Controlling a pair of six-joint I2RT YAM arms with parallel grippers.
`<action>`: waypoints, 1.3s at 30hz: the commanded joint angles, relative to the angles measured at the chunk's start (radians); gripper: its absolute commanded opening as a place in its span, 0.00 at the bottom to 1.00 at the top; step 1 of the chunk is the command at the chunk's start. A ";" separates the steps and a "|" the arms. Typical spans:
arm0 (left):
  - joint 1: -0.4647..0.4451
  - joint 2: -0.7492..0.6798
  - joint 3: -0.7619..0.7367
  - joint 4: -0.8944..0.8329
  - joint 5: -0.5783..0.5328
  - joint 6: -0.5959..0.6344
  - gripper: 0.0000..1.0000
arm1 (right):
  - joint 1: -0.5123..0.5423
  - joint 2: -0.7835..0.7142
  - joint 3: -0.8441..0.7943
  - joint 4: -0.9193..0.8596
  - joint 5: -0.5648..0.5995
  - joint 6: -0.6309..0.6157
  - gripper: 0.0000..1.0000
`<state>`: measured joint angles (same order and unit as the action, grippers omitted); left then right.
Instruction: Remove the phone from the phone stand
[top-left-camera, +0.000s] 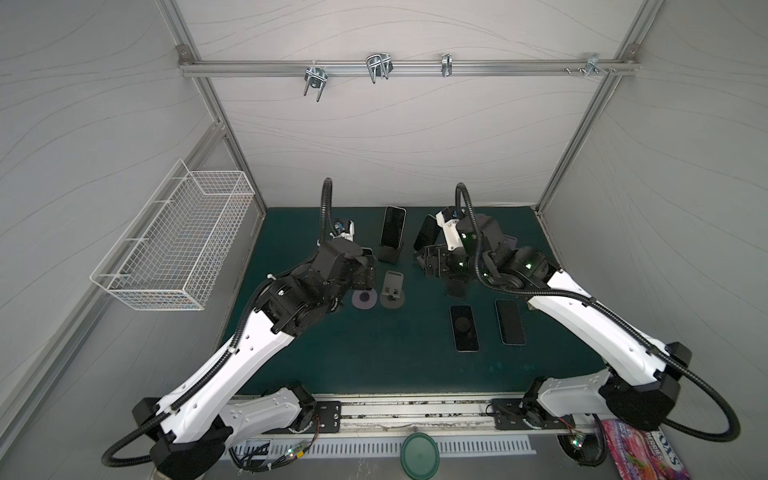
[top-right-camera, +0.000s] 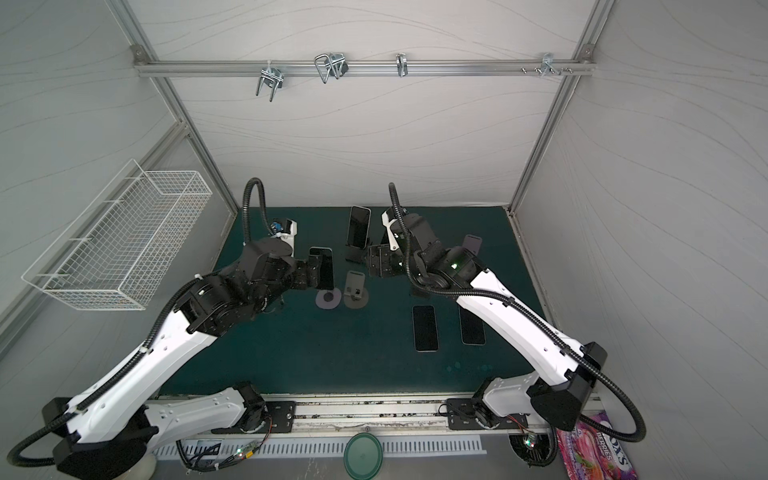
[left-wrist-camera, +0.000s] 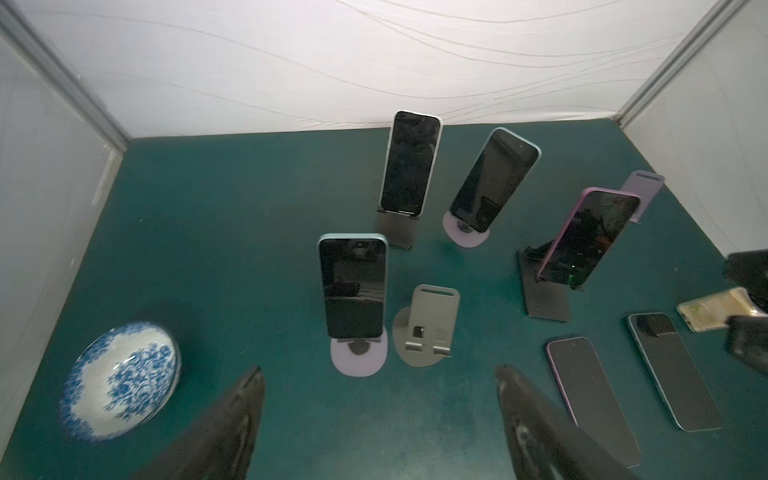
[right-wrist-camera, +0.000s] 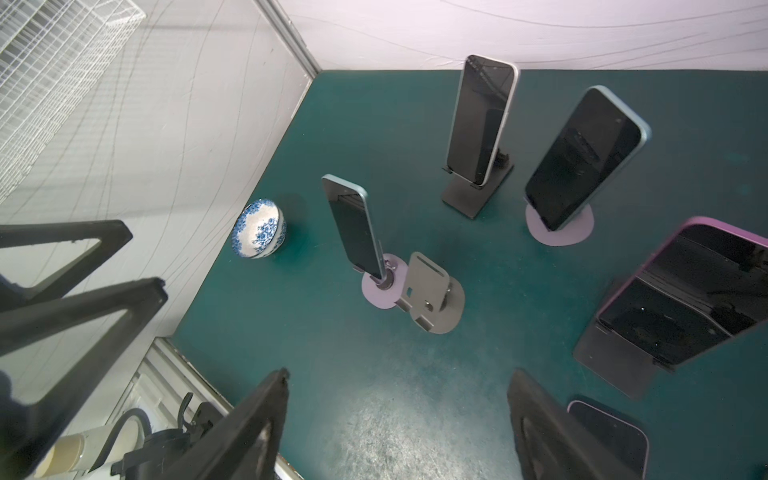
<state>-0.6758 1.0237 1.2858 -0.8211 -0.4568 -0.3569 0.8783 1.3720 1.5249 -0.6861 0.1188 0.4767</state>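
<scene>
The left pincer (left-wrist-camera: 378, 369) is released: its two dark fingers (left-wrist-camera: 232, 424) stand wide apart and hold nothing. Directly in front of the fingertips, and not touched by them, the blue-edged phone (left-wrist-camera: 353, 286) stands upright on its lilac stand (left-wrist-camera: 345, 365). Its screen is dark and turned toward the wrist camera. So the phone sits in the stand. In a top view this phone (top-right-camera: 323, 266) shows just beside the tip of the left arm.

Just beside the lilac stand there is an empty grey stand (left-wrist-camera: 434, 307); the two round bases seem to touch. Further back a white-edged phone (left-wrist-camera: 409, 162) leans on a dark stand (left-wrist-camera: 395, 232). Next to it a second blue-edged phone (left-wrist-camera: 494, 178) leans on a second lilac base (left-wrist-camera: 465, 239). On the side of the right arm a purple phone (left-wrist-camera: 590, 237) rests tilted on a black stand (left-wrist-camera: 544, 299). Two flat phones (left-wrist-camera: 590, 399) lie side by side on the green mat (left-wrist-camera: 249, 249), nearer to the bases of the arms. A blue-and-white bowl (left-wrist-camera: 120, 382) lies well apart from the phones, near the wall that carries the wire basket (top-left-camera: 174, 245).

The right pincer (right-wrist-camera: 399, 374) is released too, with its fingers (right-wrist-camera: 249, 432) far apart and nothing between them. It hangs above the mat, and the purple phone is close beside it.
</scene>
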 joint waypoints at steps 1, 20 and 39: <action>0.063 -0.054 -0.016 -0.014 0.049 0.042 0.89 | 0.036 0.060 0.050 -0.041 0.025 -0.006 0.84; 0.167 -0.177 -0.267 0.143 0.160 0.099 0.90 | 0.108 0.247 0.118 0.032 0.037 0.024 0.83; 0.243 -0.118 -0.451 0.364 0.279 0.178 0.92 | 0.103 0.273 0.035 0.071 -0.011 -0.006 0.74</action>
<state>-0.4496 0.8963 0.8314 -0.5236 -0.2207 -0.2043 0.9779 1.6379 1.5764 -0.6399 0.1349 0.4774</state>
